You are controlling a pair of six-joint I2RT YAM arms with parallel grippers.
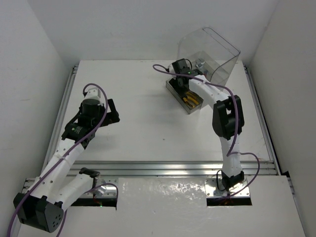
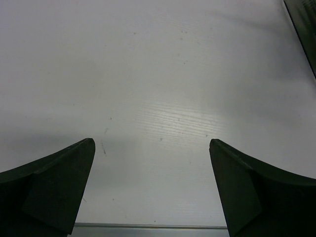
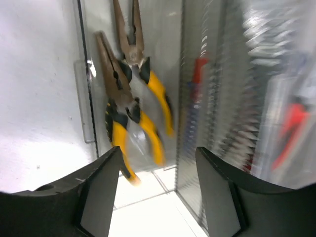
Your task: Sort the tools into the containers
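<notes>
Two yellow-handled pliers (image 3: 123, 111) lie side by side in a shallow grey tray (image 3: 170, 44), which sits on the table in front of the box (image 1: 186, 107). In the top view the pliers (image 1: 190, 100) lie at its near end. My right gripper (image 3: 158, 150) is open and empty, just above the tray's end (image 1: 178, 76). Blurred red-handled tools (image 3: 292, 126) show behind the ribbed clear wall on the right. The tall transparent box (image 1: 217, 52) with its curved cover stands at the back right. My left gripper (image 2: 152, 143) is open and empty over bare table (image 1: 114, 112).
The white table (image 1: 143, 128) has metal rails along its left, right and front edges. A dark edge (image 2: 307, 22) shows at the top right of the left wrist view. White walls close in on both sides.
</notes>
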